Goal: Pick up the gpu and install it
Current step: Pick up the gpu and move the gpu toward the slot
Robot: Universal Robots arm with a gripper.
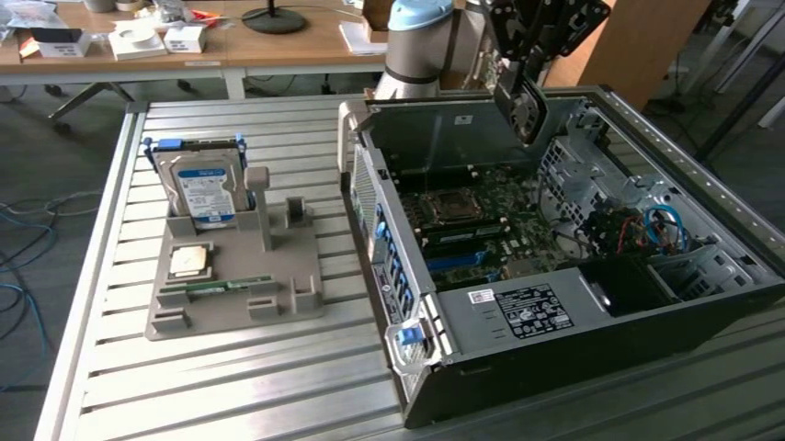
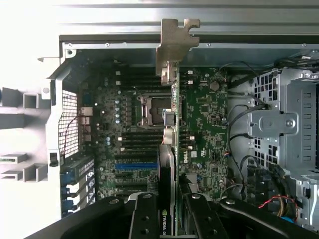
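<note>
Over the open computer case (image 1: 576, 358), the gripper (image 2: 172, 219) clamps the gpu (image 2: 168, 164). The card faces the motherboard (image 2: 129, 129) edge-on.

Edge-on gpu (image 2: 169, 149) in the claw (image 2: 172, 219) above the motherboard (image 2: 204, 114)

Wrist view: the gpu (image 2: 167, 189) carries "NVIDIA" in pale letters along its edge. The motherboard (image 2: 199, 109) has a white "DELL" mark just beside the card. Exterior view: the hard drive label (image 1: 202, 195) and the white sticker (image 1: 530, 310) on the case's near panel both show print too small to read.
</note>
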